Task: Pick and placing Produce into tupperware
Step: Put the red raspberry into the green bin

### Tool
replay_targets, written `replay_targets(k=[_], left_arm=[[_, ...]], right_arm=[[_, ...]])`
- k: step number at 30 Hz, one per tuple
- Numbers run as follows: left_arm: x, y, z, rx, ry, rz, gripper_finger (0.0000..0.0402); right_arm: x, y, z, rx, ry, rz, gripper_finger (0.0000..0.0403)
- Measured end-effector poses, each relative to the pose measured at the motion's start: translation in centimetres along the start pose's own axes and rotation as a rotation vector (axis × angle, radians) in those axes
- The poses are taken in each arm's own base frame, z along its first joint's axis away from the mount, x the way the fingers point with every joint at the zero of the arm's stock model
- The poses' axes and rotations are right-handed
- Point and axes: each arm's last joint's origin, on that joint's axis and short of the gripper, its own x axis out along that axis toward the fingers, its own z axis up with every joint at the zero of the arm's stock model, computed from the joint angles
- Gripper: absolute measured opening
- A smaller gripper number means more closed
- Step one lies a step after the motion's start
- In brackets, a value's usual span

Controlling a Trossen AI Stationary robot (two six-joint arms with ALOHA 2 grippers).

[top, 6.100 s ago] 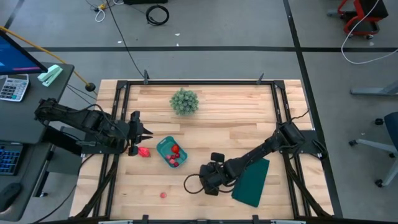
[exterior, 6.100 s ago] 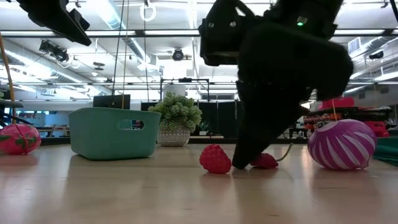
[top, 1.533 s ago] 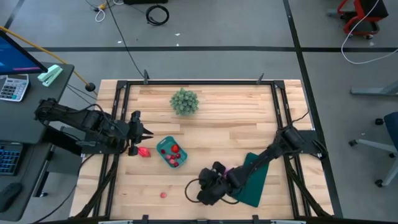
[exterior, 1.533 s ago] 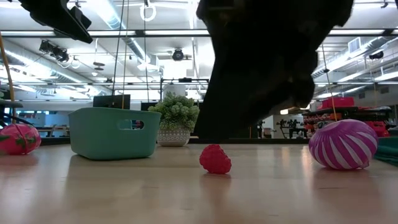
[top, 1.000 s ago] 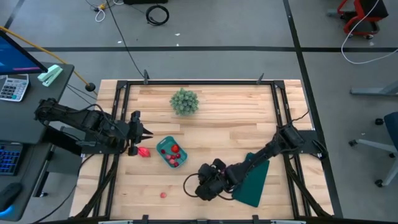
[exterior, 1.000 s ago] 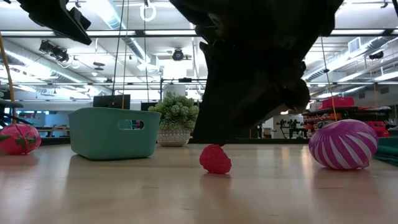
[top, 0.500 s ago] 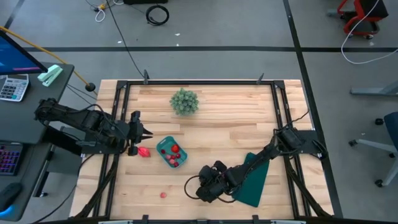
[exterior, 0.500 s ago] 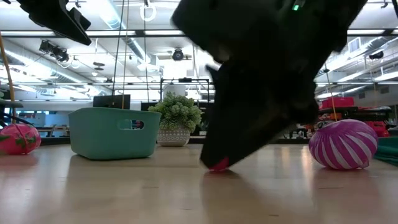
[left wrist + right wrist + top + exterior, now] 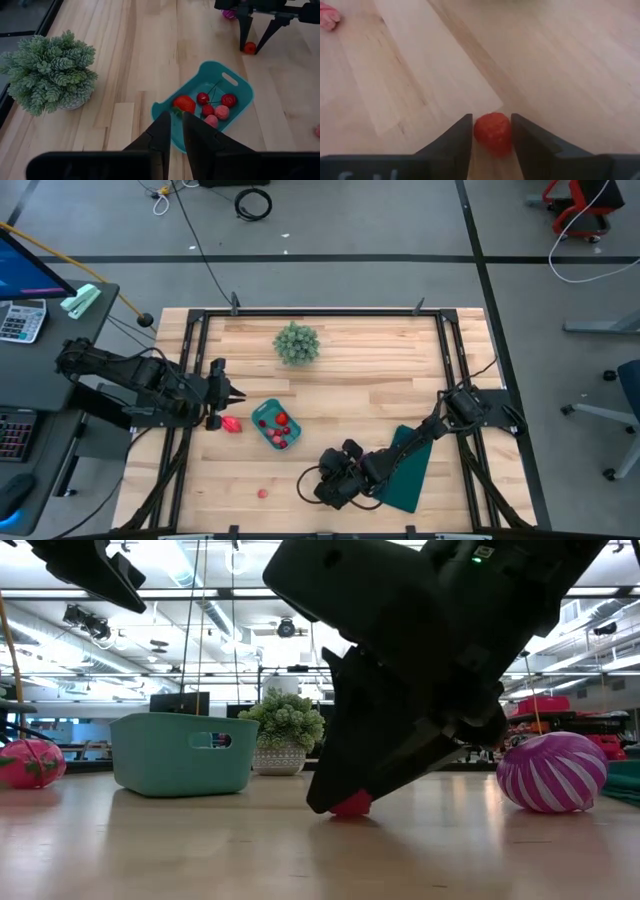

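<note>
- We are working our right pincer (image 9: 491, 142) down at the table (image 9: 350, 370), its fingers standing either side of a red berry (image 9: 493, 133); they are bracketing it closely, though we cannot tell that they are gripping it yet.
- We are waiting with our left pincer (image 9: 176, 131) above the table's left edge, its fingers nearly together and carrying nothing.
- The tupperware (image 9: 274, 425) is already holding several red pieces, so we judge the task partly done.
- Still outside: the bracketed berry, a pink piece (image 9: 232, 424) just beside the tub, a small red one (image 9: 263, 493) near the front edge, and the purple striped ball (image 9: 550, 771).
- The low view is showing that ball; the high view is hiding it behind our right arm.
</note>
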Motion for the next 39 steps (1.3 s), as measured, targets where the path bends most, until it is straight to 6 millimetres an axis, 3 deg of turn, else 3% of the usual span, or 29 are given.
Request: replay_targets(k=[9, 23, 31, 39], left_arm=[[0.0, 0.0, 0.0, -0.001, 0.0, 0.0, 0.0059], [0.0, 0.0, 0.0, 0.0, 0.0, 0.0, 0.0054], [0.0, 0.0, 0.0, 0.0, 0.0, 0.0, 0.0061], [0.0, 0.0, 0.0, 0.001, -0.001, 0.0, 0.0052]], right_arm=[[0.0, 0.0, 0.0, 0.01, 0.001, 0.0, 0.0105], [0.4, 0.2, 0.8, 0.036, -0.093, -0.006, 0.0103], [-0.4, -0.7, 5.5, 0.063, -0.299, -0.067, 0.0103], [0.2, -3.1, 10.5, 0.121, -0.405, -0.131, 0.0103]])
